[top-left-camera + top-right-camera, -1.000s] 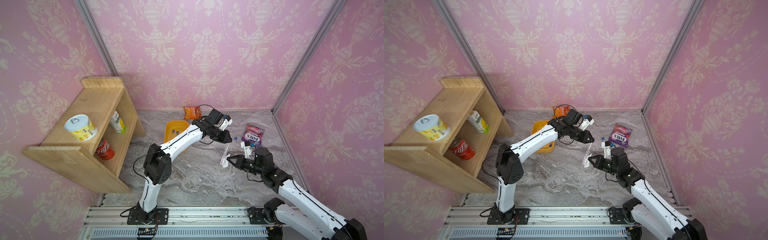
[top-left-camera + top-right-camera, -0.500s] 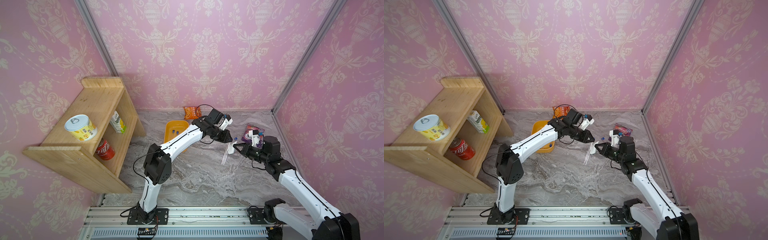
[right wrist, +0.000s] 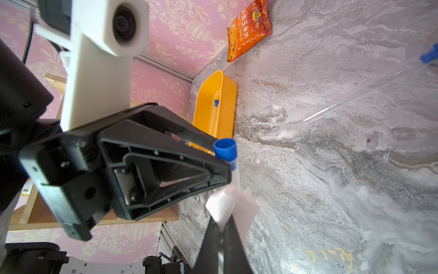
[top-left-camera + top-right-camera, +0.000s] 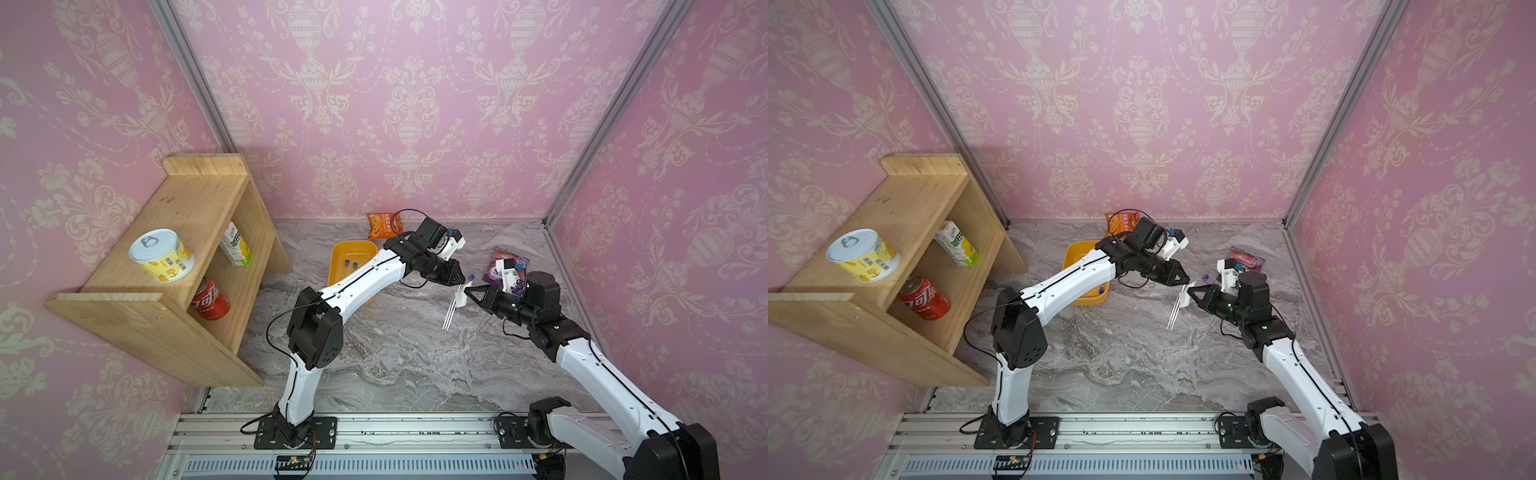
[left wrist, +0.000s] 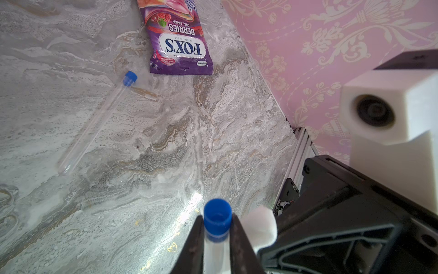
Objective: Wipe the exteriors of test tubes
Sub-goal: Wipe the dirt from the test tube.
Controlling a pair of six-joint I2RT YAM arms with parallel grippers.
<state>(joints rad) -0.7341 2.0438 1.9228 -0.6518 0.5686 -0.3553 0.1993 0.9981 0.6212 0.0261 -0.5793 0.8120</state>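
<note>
Left wrist view, nearest first: L gripper (image 5: 217, 219) is clamped on the held tube (image 5: 214, 250). Its fingers pinch the glass right under the blue cap (image 5: 217, 213), and the cap pokes out past the tips. A white wipe (image 5: 260, 226) touches that tube beside the L jaws, on the side away from the cap. The wipe is pinched by the R gripper (image 3: 221, 225), whose jaws are squeezed tight on its folded edge w/ no gap btwn them in the right wrist view. R tips point at L tips, almost nose to nose. In both top views the held tube's clear length hangs tilted below the wipe, off the marble table (image 4: 395, 353). Beyond the L jaws a loose tube (image 5: 94, 123) lies flat on the table. Its cap end is toward a purple candy bag (image 5: 180, 40), near but not touching. On the far side of the L gripper from the R jaws, an orange tray (image 3: 228, 95) holds the tray tubes (image 4: 346, 262): two blue caps show in a top view, one tube in the right wrist view. Past the tray an orange snack bag (image 3: 248, 30) lies by the back wall. Farthest off, well apart from both jaws, a wooden shelf (image 4: 199, 195) carries a yellow tin (image 4: 162, 255), a carton (image 4: 237, 249) and a red can (image 4: 210, 299).
</note>
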